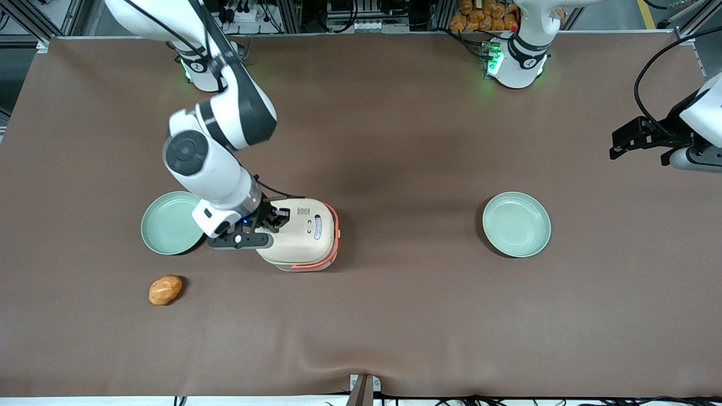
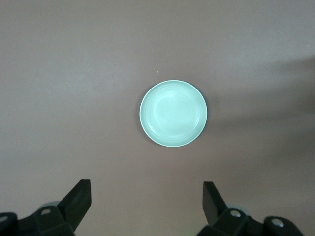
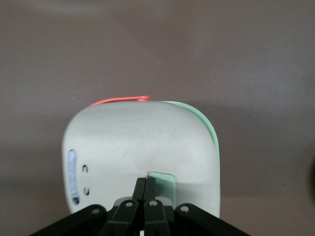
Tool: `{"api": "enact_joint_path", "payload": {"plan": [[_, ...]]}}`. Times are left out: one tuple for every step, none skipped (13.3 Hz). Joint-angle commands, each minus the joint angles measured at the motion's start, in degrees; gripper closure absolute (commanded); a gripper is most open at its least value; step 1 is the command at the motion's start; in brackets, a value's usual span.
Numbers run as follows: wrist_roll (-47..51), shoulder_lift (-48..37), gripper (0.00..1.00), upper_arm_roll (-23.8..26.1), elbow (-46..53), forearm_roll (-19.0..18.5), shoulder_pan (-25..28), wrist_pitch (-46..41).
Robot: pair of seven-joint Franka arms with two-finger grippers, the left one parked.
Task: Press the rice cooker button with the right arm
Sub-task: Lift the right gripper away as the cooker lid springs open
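Gripper is clenched, both fingertips pressed together with nothing between them, tips right at the mint-green button tab on the rice cooker lid edge. I only get that from the right wrist view; whether the tips actually touch the tab I can't tell. From the front view the gripper sits over the cooker's edge on the working arm's side, and the wrist body hides the fingertips and the tab there.

Right arm reaches down from its base, black elbow section and round dark-grey joint cap showing, black cable trailing to the wrist.

Rice cooker look: rounded-square, cream-beige lid, small printed label and a pale blue-white strip on top, orange-red band along the side toward the parked arm's end, mint-green rim seen in the wrist view. It stands on the brown table, roughly mid-depth.

Front view also gives me a green plate just beside the cooker, partly under the wrist, a second green plate well apart toward the parked arm's end, and a bread roll nearer the front camera than the first plate. Left wrist view shows only that second plate.
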Motion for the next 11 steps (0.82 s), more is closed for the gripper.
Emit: {"api": "enact_joint_path", "payload": {"plan": [[2.43,-6.09,0.94,-0.14,1.93,1.43,-0.34,-7.41],[2.53,-6.88,0.87,-0.32,4.04,1.25,-0.86,-12.06],[2.61,-7.5,0.81,-0.67,6.41,1.25,-2.0,-17.33],[2.53,-8.46,0.73,-0.93,8.61,0.81,-2.88,-22.43],[1.83,-9.6,0.63,-1.63,9.76,0.38,-4.19,-26.39],[0.61,-11.53,0.57,-2.07,9.94,-1.2,-5.16,-28.52],[-1.84,-13.98,0.55,-1.99,9.77,-3.82,-6.04,-29.94],[-6.31,-15.75,0.54,-1.99,9.42,-5.59,-7.88,-31.78],[-10.44,-16.55,0.47,-1.9,9.42,-5.78,-9.99,-34.49],[-11.52,-17.77,0.06,-1.9,9.42,-5.78,-12.1,-37.04],[-12.23,-18.66,0.0,-1.9,9.33,-5.78,-13.95,-38.9]]}}
